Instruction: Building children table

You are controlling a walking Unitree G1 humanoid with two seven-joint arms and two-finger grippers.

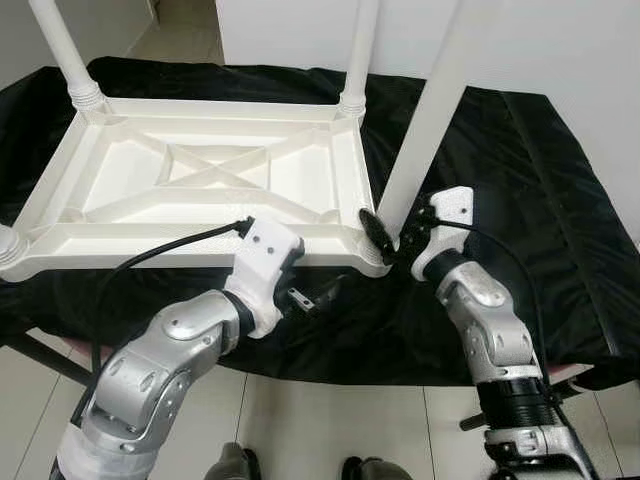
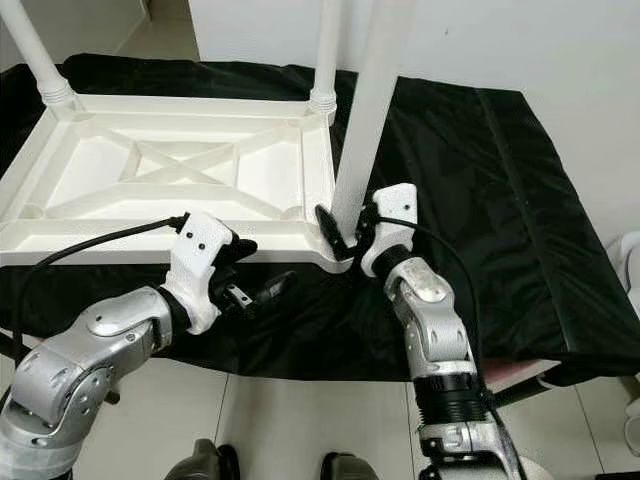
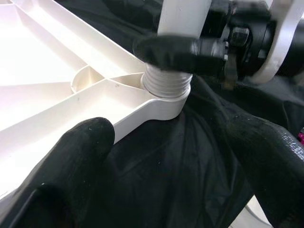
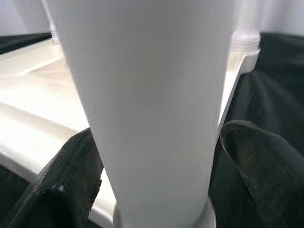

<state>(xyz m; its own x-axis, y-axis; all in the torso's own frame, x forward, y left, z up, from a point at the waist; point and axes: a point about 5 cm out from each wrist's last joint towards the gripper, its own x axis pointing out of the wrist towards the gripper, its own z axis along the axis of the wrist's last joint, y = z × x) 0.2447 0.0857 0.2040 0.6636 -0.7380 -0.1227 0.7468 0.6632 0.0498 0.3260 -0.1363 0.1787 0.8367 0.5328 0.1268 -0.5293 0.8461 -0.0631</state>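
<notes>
Behind the near-right leg (image 1: pixel 425 120), two legs (image 1: pixel 62 50) stand.

Even, bright indoor light fills both eye views, which are sharp. The white tabletop (image 1: pixel 200 180) is nearly washed out, its ribs casting faint shadows. The black cloth (image 1: pixel 520 200) shows soft sheen. In the wrist views, near black fingers (image 3: pixel 71 166) blur.

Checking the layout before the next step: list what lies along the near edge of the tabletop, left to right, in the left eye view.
Near-left leg base → left gripper, open below the tabletop's rim → right gripper, open around the near-right leg → black cloth.
</notes>
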